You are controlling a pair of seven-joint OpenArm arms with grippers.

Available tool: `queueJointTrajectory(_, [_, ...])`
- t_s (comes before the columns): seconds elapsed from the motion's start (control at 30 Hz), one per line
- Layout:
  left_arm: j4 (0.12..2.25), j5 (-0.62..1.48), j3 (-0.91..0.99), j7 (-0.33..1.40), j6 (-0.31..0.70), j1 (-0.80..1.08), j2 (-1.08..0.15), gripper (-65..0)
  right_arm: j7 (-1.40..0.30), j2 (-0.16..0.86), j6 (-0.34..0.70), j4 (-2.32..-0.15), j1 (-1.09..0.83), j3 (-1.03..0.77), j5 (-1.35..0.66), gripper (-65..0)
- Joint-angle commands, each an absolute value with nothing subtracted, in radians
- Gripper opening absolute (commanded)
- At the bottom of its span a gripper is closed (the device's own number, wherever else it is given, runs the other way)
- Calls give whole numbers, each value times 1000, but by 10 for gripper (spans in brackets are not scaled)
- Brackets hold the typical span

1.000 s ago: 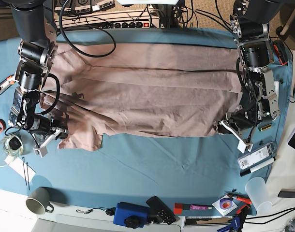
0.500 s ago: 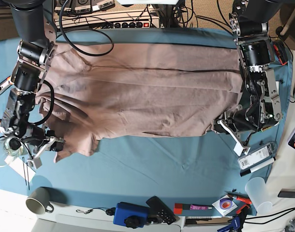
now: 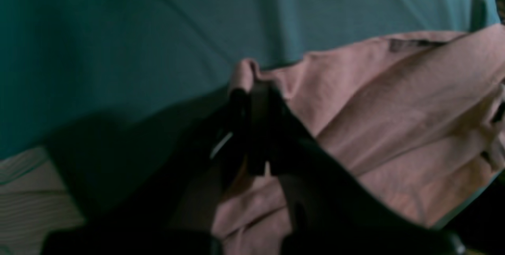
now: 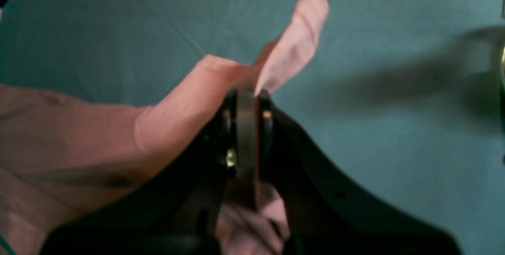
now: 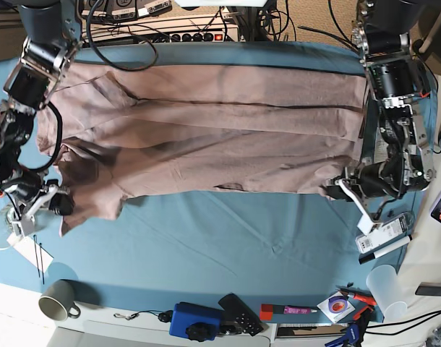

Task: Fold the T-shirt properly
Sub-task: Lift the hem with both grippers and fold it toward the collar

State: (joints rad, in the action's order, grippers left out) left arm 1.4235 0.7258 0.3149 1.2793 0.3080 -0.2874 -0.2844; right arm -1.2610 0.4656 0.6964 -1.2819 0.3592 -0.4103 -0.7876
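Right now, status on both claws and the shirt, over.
Left claw shut on T-shirt hem corner. Right claw shut on sleeve edge. Shirt on the blue table cloth, one edge lifted, mid-fold. Nothing lying on the shirt.

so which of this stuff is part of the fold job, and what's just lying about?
In the job:
- T-shirt, on the blue cloth, one edge lifted
- left hand, shut on its near corner
- right hand, shut on the corner at the other end

Lying about:
- mug
- plastic cup
- blue box
- black remote
- marker
- power strip
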Motion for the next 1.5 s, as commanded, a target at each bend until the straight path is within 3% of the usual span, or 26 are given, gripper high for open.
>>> queueJointTrajectory(0.0, [1445,756,317,1276,313,-307,-306,-650,-1240,498,698,-1314,377,-414,-833,-650])
queueJointTrajectory(0.43, [1675,834,479,1262,343,-77,-333,-650,-1293,510,698,-1454,258,-414,-921,-650])
queueJointTrajectory(0.57, [1707,927,524,1275,418,-38,-333,-650,-1298,509,698,-1474,226,-414,-947,-650])
queueJointTrajectory(0.7, [1710,947,525,1292,424,-16,-333,-650,-1352,509,698,-1480,205,-424,-1002,-650])
queueJointTrajectory(1.03, [1711,947,533,1311,424,-10,-333,-650,-1396,508,698,-1519,98,-645,-1179,-650])
queueJointTrajectory(1.47, [1834,947,533,1300,425,128,-336,-650,-1396,507,698,-1690,-136,-725,-1196,-650])
